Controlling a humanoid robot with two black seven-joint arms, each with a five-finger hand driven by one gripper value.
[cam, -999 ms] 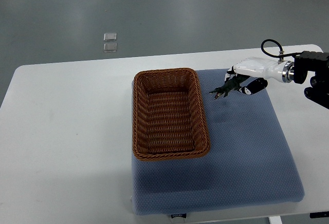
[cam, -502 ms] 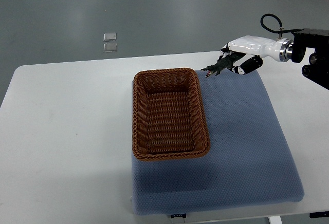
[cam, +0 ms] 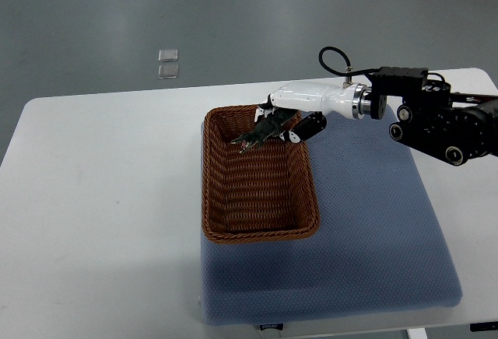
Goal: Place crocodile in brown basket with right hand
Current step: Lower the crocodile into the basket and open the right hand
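Dark green toy crocodile (cam: 255, 132) hangs gripped in the curled fingers of the white right hand (cam: 299, 112), above the far end of the brown woven rectangular basket (cam: 208, 183), inside its rim. The basket's near floor lies open.

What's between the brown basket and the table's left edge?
Nothing: the top view shows only bare white table left of the brown basket.

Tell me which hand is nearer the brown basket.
Right. The right hand hangs over the far end of the brown basket, gripping the crocodile above its opening. The left hand is out of view, so it cannot be placed.
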